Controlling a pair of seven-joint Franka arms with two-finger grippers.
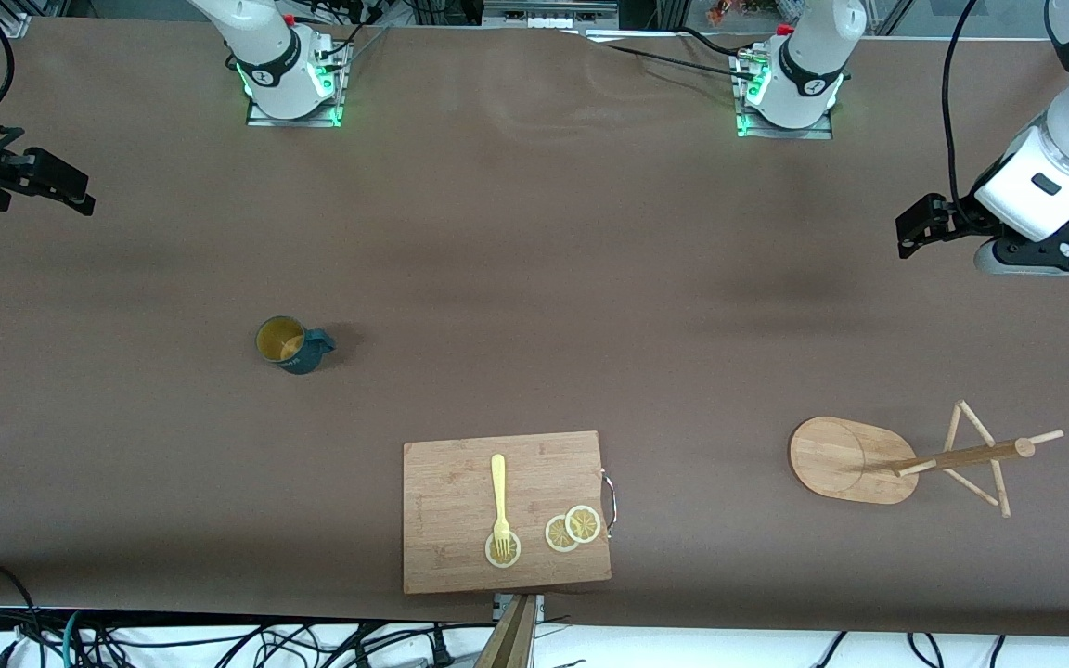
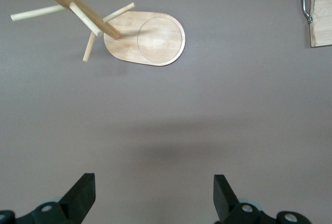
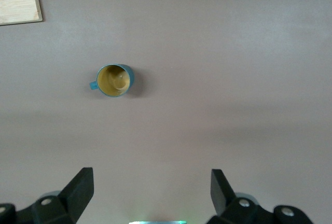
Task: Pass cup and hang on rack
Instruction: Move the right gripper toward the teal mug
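The dark teal cup [image 1: 293, 345] stands upright on the brown table toward the right arm's end, its yellowish inside showing and its handle pointing toward the left arm's end. It also shows in the right wrist view [image 3: 115, 80]. The wooden rack [image 1: 855, 459] stands toward the left arm's end, nearer the front camera, with bare pegs; it also shows in the left wrist view [image 2: 150, 38]. My right gripper [image 1: 80, 193] hangs open and empty in the air at the right arm's end [image 3: 150, 190]. My left gripper [image 1: 908, 237] hangs open and empty over the table at the left arm's end [image 2: 154, 193].
A rectangular wooden cutting board [image 1: 460, 482] lies near the table's front edge, between cup and rack, with a yellow fork [image 1: 499, 496] and lemon slices [image 1: 573, 529] on it. Bare brown table surrounds the cup and the rack.
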